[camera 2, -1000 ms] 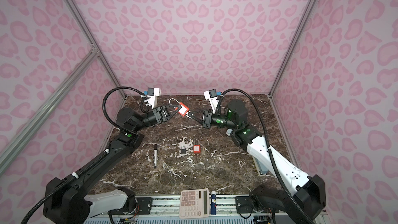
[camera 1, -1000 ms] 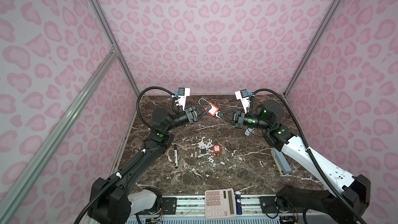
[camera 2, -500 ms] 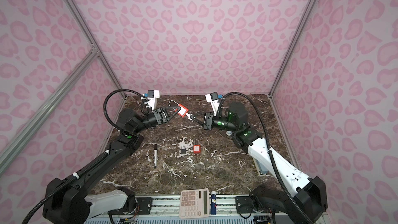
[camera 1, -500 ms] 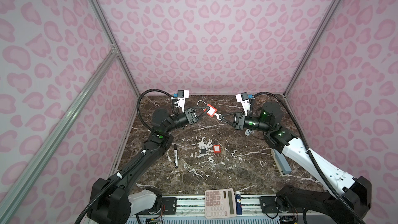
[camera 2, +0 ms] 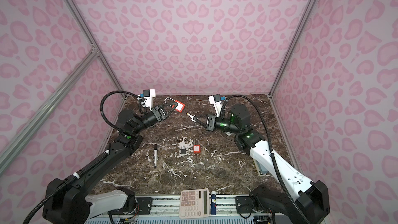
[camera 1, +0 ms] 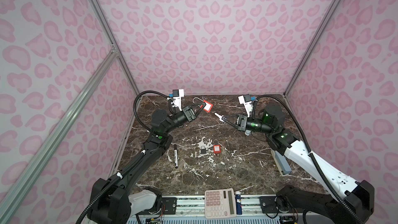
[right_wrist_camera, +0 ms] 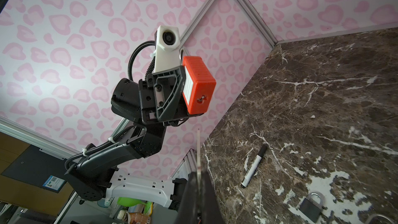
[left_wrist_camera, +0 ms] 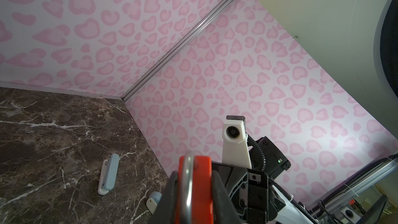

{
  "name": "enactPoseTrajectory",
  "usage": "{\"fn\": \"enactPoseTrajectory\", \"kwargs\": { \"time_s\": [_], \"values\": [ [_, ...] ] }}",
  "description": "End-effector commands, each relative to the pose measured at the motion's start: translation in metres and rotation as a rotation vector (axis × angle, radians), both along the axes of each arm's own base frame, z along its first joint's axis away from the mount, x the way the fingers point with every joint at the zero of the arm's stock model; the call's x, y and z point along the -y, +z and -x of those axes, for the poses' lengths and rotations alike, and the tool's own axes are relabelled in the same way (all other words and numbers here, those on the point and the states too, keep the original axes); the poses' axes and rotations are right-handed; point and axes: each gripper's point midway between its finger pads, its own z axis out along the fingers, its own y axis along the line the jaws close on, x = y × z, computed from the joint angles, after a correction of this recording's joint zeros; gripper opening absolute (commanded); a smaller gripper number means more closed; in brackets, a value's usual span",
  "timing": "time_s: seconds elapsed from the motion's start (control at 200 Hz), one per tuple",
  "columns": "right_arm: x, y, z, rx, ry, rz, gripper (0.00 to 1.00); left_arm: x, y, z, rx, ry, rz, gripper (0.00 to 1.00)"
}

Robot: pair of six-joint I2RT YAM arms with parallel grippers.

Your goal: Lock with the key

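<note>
Marker pen, black-capped with a white barrel, lies flat on the dark brown marble-patterned bench toward its left edge, well apart from everything else. Above the far edge, left of centre, the left gripper is raised off the surface with its black fingers clamped on the large red padlock, a boxy plastic body with a white label and a curved silver steel shackle; the left wrist view shows that body pinched between the two fingers with the shackle running down the middle. The padlock's keyhole end faces the right arm, as the right wrist view shows (whether the shackle is seated in the body cannot be told). On the middle of the bench a small grey metal padlock lies just beside a small red padlock, both flat and untouched. Just right of centre and off the surface, the small silver key sticks out from the tip of the right gripper, whose fingers are closed tight on its bow; the blade points toward the large red padlock, with a clear gap between the two in both top views. At the front edge a pink-white calculator rests on the rail with a blue-capped tube just beside it. Along the right edge lies a grey-blue stapler, partly hidden under the right arm.
</note>
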Motion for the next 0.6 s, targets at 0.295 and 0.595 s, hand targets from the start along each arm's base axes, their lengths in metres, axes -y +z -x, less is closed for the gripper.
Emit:
{"fn": "enactPoseTrajectory", "kwargs": {
  "time_s": [0.295,0.595],
  "values": [
    [0.047,-0.026,-0.038,-0.078,-0.246,0.041,0.0,0.02,-0.087,-0.018,-0.179,-0.003,-0.12,0.04],
    [0.098,-0.087,-0.052,-0.258,-0.454,0.12,0.0,0.094,-0.206,-0.002,-0.482,-0.213,-0.366,0.03]
  ]
}}
